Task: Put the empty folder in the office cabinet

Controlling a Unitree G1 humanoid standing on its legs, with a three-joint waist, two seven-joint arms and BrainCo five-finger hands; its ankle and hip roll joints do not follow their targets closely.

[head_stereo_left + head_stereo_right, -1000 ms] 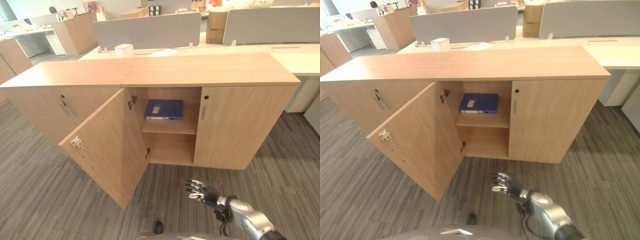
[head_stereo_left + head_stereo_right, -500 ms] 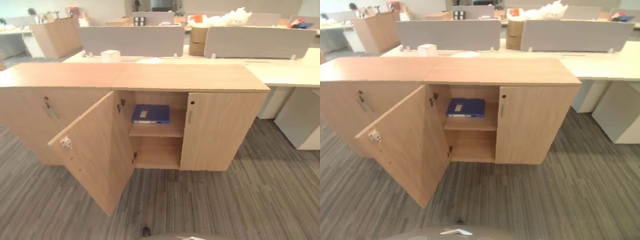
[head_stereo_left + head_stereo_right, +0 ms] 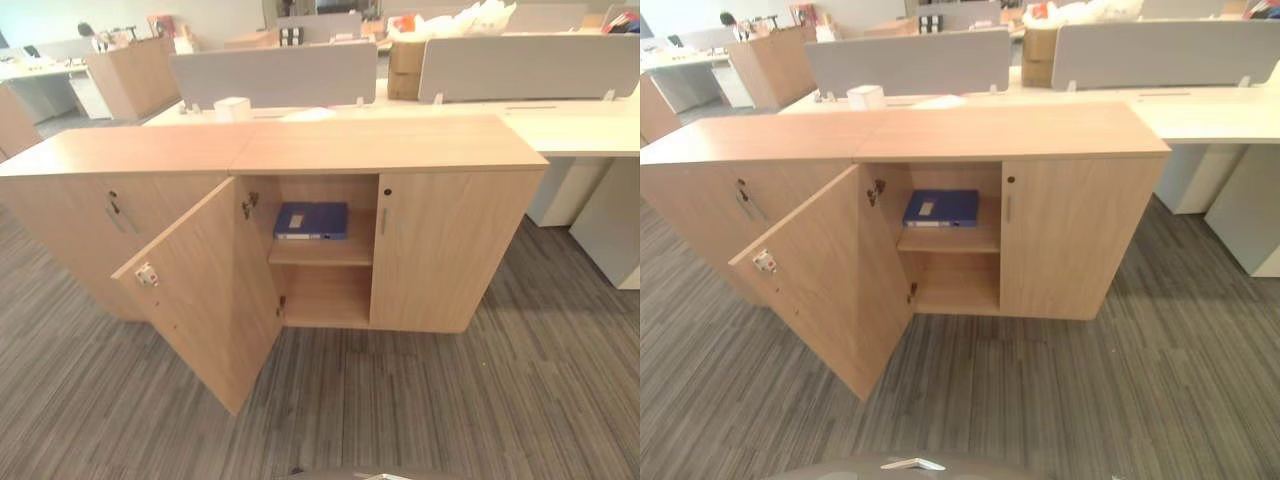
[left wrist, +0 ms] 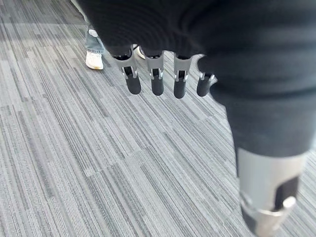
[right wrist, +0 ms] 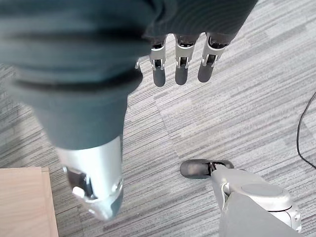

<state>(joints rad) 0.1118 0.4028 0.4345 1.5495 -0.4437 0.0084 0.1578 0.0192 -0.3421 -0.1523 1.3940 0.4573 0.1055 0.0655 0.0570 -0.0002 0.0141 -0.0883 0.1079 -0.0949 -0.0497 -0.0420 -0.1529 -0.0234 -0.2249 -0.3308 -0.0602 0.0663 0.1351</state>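
1. Swinging out toward 7 o'clock, the cabinet door stood open before the office cabinet.
2. The blue folder lay flat on its upper shelf.
3. My left hand and right hand hung relaxed and empty over carpet, a person's shoe nearby.

L hand fingers relaxed, over grey carpet, person's shoe
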